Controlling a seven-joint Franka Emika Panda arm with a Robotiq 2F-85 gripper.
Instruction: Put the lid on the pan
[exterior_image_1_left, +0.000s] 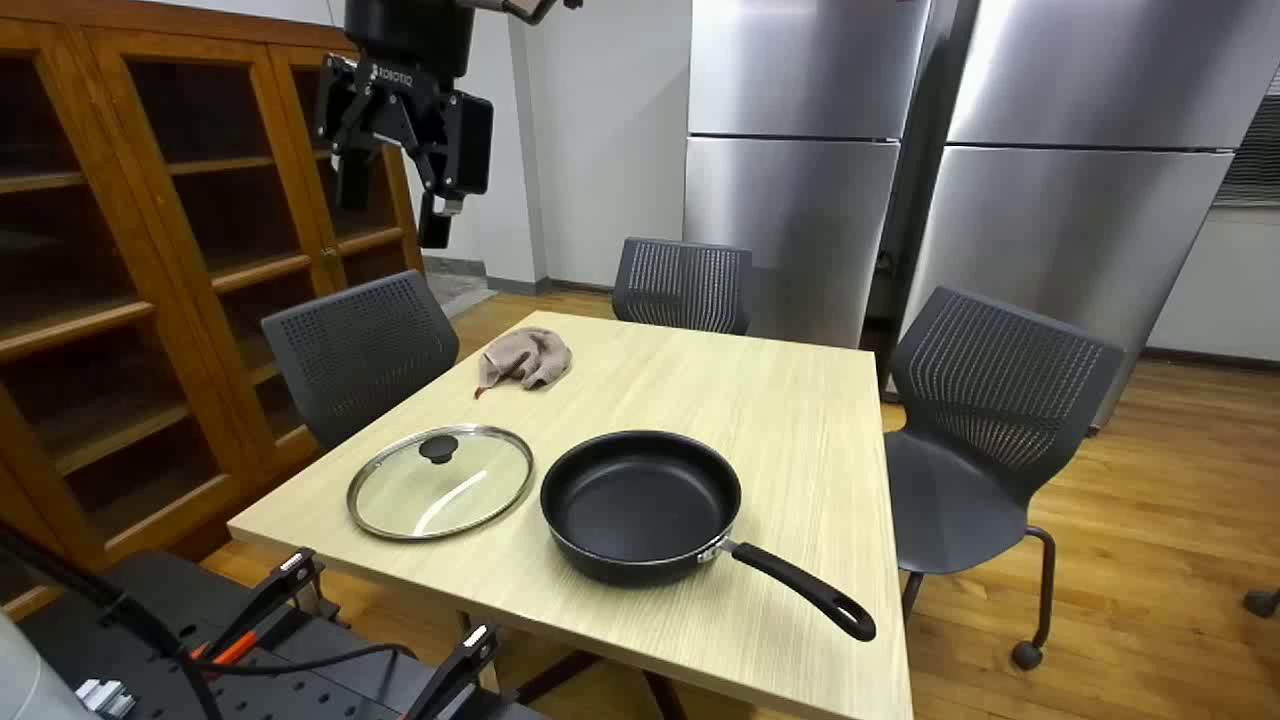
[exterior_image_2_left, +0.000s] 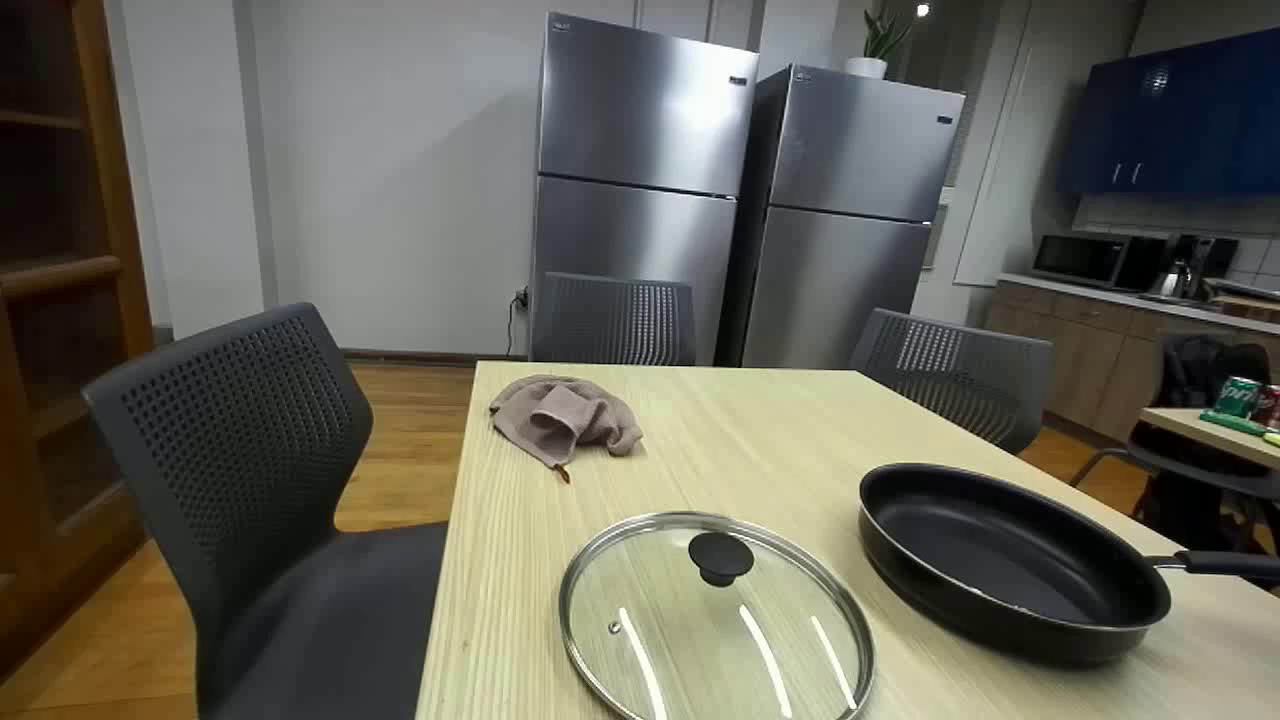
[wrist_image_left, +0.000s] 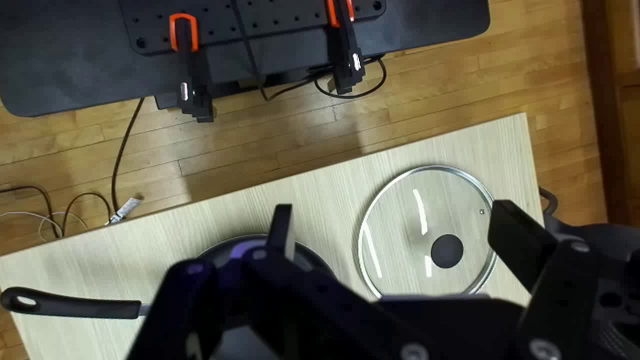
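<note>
The round glass lid lies flat on the table with its dark knob up; it shows in both exterior views (exterior_image_1_left: 450, 490) (exterior_image_2_left: 720, 630) and in the wrist view (wrist_image_left: 405, 235). The black pan stands uncovered beside the lid in both exterior views (exterior_image_1_left: 640, 505) (exterior_image_2_left: 1010, 555). In the wrist view the gripper hides most of the pan, but the handle (wrist_image_left: 75, 303) shows at lower left. My gripper (exterior_image_1_left: 393, 205) is open and empty, high above the table. In the wrist view its spread fingers (wrist_image_left: 395, 220) frame the lid's knob from above, nearer the right finger.
A brown cloth (exterior_image_1_left: 525, 357) (exterior_image_2_left: 570, 418) lies on the light wooden table (exterior_image_1_left: 770, 390) behind the lid. Chairs (exterior_image_1_left: 365, 355) (exterior_image_1_left: 683, 285) (exterior_image_1_left: 1000, 400) stand round the table. Black clamps (exterior_image_1_left: 262, 600) (exterior_image_1_left: 455, 672) stick out from the robot's dark base by the near edge.
</note>
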